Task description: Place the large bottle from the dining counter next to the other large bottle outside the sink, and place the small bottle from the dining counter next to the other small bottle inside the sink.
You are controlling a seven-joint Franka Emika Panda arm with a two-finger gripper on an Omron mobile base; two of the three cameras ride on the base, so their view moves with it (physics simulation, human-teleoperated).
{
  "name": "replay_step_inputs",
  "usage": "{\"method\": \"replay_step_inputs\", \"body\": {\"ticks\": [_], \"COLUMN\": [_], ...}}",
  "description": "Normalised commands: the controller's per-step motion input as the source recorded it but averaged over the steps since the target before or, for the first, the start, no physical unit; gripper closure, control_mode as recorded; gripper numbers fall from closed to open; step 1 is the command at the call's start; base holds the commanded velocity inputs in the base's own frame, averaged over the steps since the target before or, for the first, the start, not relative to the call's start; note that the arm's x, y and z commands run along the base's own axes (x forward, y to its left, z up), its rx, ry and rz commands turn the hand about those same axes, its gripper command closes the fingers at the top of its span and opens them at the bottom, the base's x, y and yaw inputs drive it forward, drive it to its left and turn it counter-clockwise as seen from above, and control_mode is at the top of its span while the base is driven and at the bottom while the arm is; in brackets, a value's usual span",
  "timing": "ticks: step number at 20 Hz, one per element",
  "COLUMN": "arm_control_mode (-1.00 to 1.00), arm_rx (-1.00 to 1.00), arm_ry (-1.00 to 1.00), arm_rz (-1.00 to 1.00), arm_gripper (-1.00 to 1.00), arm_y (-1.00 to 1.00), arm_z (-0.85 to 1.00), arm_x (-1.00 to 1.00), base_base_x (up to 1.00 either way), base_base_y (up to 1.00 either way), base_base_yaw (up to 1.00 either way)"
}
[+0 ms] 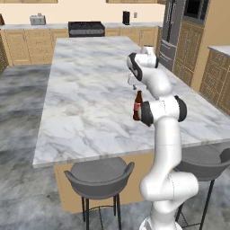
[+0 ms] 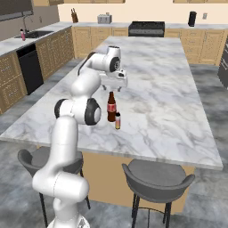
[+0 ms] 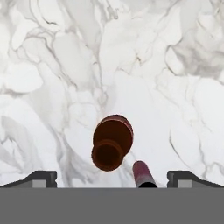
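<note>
The marble tabletop [image 2: 178, 111] is ringed by tan cabinets, with grey stools [image 2: 156, 178] at six o'clock. The large bottle [image 2: 111, 107] stands upright, the small bottle [image 2: 117, 120] just beside it. The hand [image 2: 114, 85] is held above them, fingers apart.

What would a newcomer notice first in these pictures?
The white robot arm rises before the long white-and-grey marble island top. Its open tool hangs directly above the dark brown, red-labelled bottle, which stands upright near the front edge with the tiny pink-orange bottle beside it.
</note>
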Motion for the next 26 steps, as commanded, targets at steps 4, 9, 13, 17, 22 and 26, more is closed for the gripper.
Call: {"method": "replay_step_inputs", "body": {"ticks": [4, 9, 13, 17, 22, 26], "arm_control_mode": [-1.0, -1.0, -1.0, -1.0, -1.0, -1.0], "arm_rx": [0.0, 0.0, 0.0, 0.0, 0.0, 0.0], "arm_ry": [0.0, 0.06, 0.05, 0.02, 0.03, 0.03], "arm_rz": [0.0, 0.0, 0.0, 0.0, 0.0, 0.0], "arm_gripper": [-1.0, -1.0, -1.0, -1.0, -1.0, -1.0], "arm_y": [0.0, 0.0, 0.0, 0.01, 0.11, 0.06], "arm_z": [-0.01, -0.23, -0.12, -0.04, -0.18, -0.22], "arm_x": [-0.01, 0.0, 0.0, 0.0, 0.0, 0.0], "base_base_x": [0.0, 0.0, 0.0, 0.0, 0.0, 0.0], "base_base_y": [0.0, 0.0, 0.0, 0.0, 0.0, 0.0], "base_base_yaw": [0.0, 0.0, 0.0, 0.0, 0.0, 0.0]}}
